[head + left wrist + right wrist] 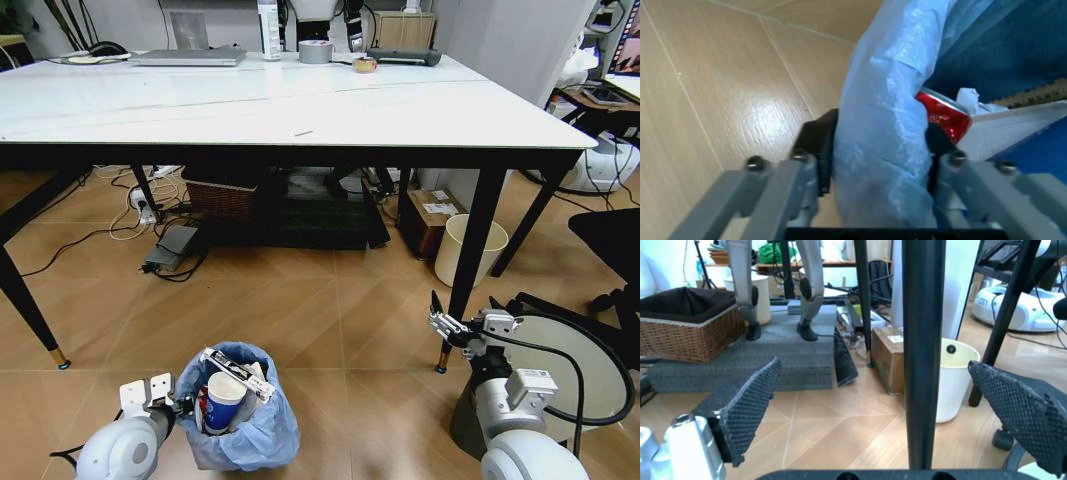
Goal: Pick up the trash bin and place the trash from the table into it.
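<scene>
The table (300, 110), marble-topped with black legs, spans the head view from nine to three o'clock. Its near half is bare; a laptop (188, 57), a grey tape roll (316, 51) and a small tape ring (365, 64) are lined along the far edge at twelve o'clock, and none of these reads as litter. Beneath it a wicker basket (220, 197) and a cardboard box (430, 215) are stored, and a plain cream bin (468, 250) stands by the right leg.

The trash bin (245, 425) sits on the floor at seven o'clock, already holding a blue paper cup (224, 398), a red can (943, 116) and a white-edged scrap. The left claw (172, 408) is opening around the bin's rim, with the blue liner bag (883, 145) between its pads.

The right claw (440, 322) hangs at four o'clock, spread wide and empty, with the table leg (923, 355) straight ahead between its pads.

A slip is judged the chief risk: the thin liner could slide or tear as the claw opens, tipping the bin and spilling its load. The right claw could also strike the leg if advanced.
</scene>
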